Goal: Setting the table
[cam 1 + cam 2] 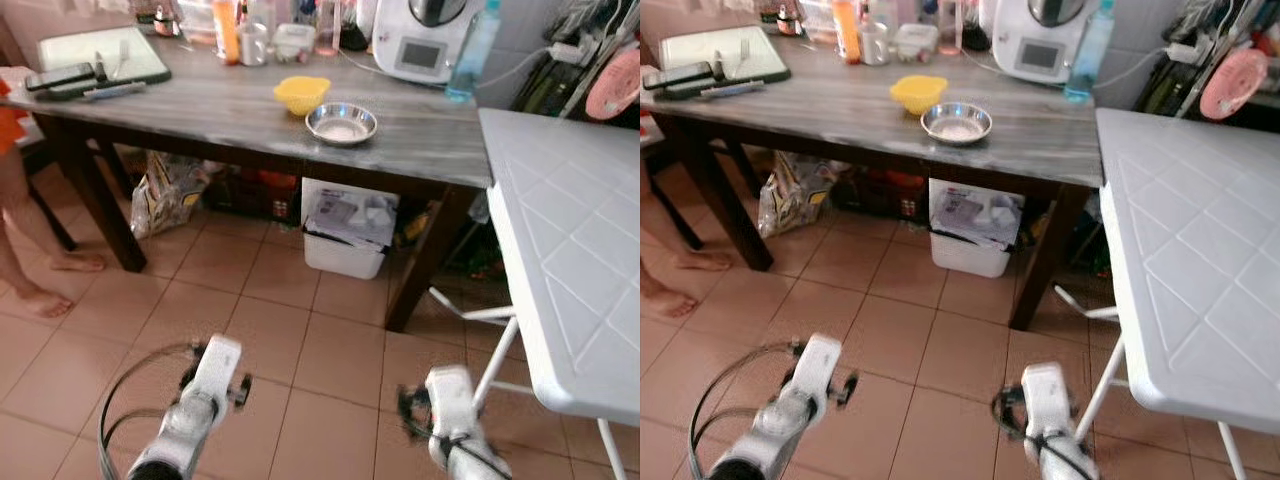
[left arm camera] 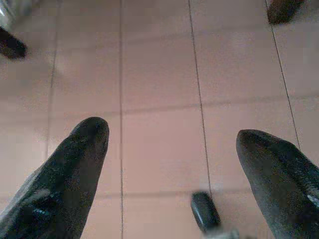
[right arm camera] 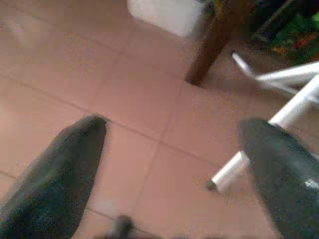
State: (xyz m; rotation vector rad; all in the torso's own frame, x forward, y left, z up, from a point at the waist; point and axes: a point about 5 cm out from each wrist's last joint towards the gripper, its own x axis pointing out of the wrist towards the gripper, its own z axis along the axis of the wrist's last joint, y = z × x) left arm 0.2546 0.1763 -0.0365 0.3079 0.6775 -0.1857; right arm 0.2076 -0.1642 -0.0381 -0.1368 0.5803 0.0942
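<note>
No legible text, label, brand, number or sign in any view; the white kitchen appliance [image 1: 422, 38] at the back of the wooden table [image 1: 200, 105] carries a small grey display panel, but nothing on it resolves into characters; the orange bottle [image 1: 226, 30] and the jars beside it show patches of label colour only (too small and blurred to read); the printed bag [image 1: 165, 190] under the table has a pattern with no readable lettering; papers in the white bin [image 1: 345, 228] show dark marks, unreadable; both wrist views contain floor tiles with no markings.
</note>
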